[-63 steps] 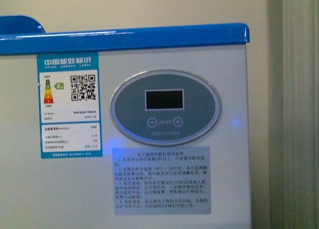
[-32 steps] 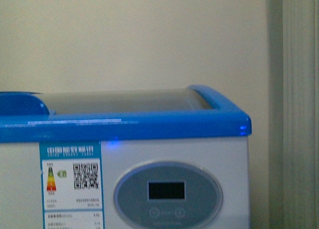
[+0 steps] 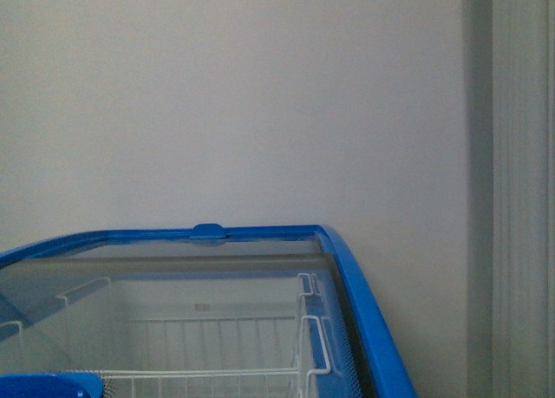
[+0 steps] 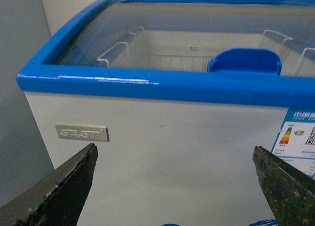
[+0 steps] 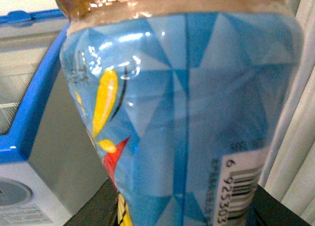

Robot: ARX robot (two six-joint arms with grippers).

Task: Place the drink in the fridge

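Observation:
The fridge (image 3: 368, 320) is a white chest freezer with a blue top rim; its glass lid and a white wire basket (image 3: 217, 346) inside show from above in the front view. In the left wrist view the fridge (image 4: 162, 83) fills the frame, with a blue lid handle (image 4: 244, 61). My left gripper (image 4: 174, 186) is open and empty, facing the white front wall. My right gripper (image 5: 182, 206) is shut on the drink bottle (image 5: 197, 113), which has a blue label with yellow and red marks and a barcode. The fridge's corner (image 5: 29, 113) lies beside the bottle.
A plain pale wall (image 3: 260, 103) stands behind the fridge. A pale curtain or ribbed panel (image 3: 520, 190) runs down the right side, also seen behind the bottle (image 5: 300, 137). An energy label (image 4: 300, 137) is on the fridge front.
The front view has risen: from the control panel and labels, past the blue rim, to looking down through the glass lid at the basket.

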